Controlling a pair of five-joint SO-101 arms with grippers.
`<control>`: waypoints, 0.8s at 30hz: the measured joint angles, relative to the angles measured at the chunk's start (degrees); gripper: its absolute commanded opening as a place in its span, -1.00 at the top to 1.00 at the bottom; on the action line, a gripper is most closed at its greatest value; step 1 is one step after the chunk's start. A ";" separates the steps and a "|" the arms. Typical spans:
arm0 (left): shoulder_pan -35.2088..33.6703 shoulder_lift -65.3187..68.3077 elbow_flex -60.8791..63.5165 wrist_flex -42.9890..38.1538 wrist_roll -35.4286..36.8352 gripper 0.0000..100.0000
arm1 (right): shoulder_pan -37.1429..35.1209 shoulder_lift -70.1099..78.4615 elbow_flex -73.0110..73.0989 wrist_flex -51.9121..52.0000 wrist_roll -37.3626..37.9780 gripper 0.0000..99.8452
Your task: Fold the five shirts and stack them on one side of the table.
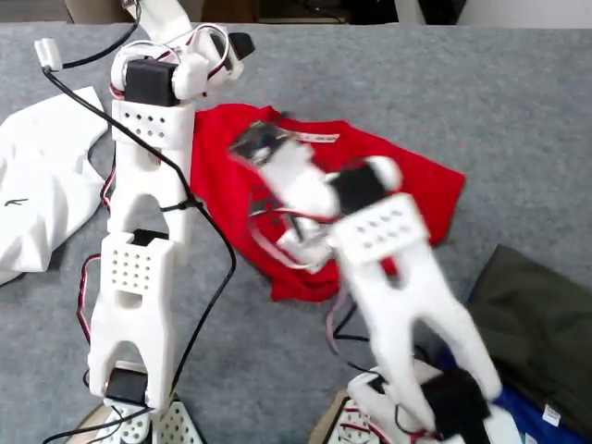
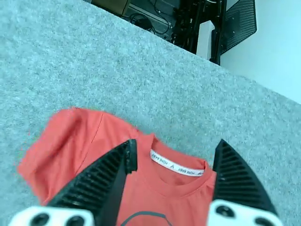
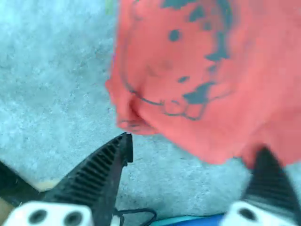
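Red shirt (image 1: 407, 185) rumpled mid-table, unfolded. Collar below and between jaws of L claw (image 2: 176, 143); printed front & bunched edge just ahead of R claw (image 3: 195, 143). Both claws wide open, holding nothing. Step, prob.: lining up 1st grabs for the fold. Next needs: drop onto shirt edges, pinch cloth only, carry across evenly. White shirt (image 1: 37, 194) off beyond L claw; dark shirt (image 1: 536, 324) & blue shirt (image 1: 532, 416) behind R claw, nr its arm's base.
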 measured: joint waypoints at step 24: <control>9.41 -33.76 73.58 -3.78 -4.75 0.47 | 29.63 32.35 -38.07 -2.20 10.20 0.08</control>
